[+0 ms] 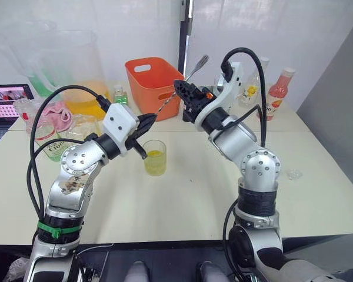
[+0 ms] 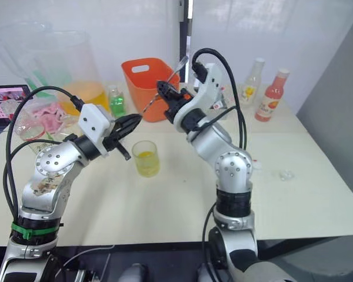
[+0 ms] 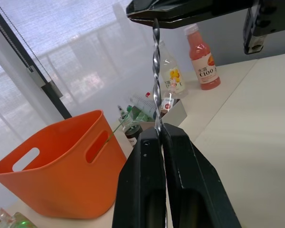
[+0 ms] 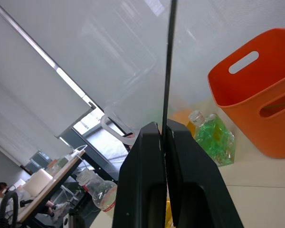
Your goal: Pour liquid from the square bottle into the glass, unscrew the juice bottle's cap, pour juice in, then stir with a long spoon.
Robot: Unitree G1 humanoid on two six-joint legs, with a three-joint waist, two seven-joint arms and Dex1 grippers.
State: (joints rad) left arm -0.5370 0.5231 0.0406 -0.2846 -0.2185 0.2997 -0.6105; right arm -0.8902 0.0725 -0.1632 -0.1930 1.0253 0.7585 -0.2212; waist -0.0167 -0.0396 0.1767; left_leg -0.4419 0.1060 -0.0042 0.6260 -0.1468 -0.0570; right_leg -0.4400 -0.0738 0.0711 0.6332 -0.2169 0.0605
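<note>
- The glass (image 1: pixel 155 157) stands upright on the white desk (image 1: pixel 182 200), nearest of the things, with yellow liquid (image 1: pixel 155 155) filling more than half of it.
- Just above and beside the glass, on the robot's left, the left pincer (image 1: pixel 149 121) has its two black fingers pressed together on the lower end of the long spoon (image 1: pixel 179 87); the left wrist view shows the twisted shaft rising from between the fingertips.
- The spoon slants upward and away across the space between the arms, its small bowl at the far upper end, just above the right pincer.
- The right pincer (image 1: pixel 177 90) is clamped on the same shaft higher up, fingers closed tight around it, so both pincers hold the spoon at once.
- The juice bottle (image 1: pixel 52 144) with its green label stands to the robot's left, partly behind the left arm, near a pink cloth (image 1: pixel 60 114).
- Further back stand a big clear pitcher (image 1: pixel 76 70) holding orange liquid and a small green bottle (image 1: pixel 120 95).
- At the far right of the desk stand a pink-labelled bottle (image 1: pixel 277 94) and a clear bottle with a yellow label (image 1: pixel 252 88).
</note>
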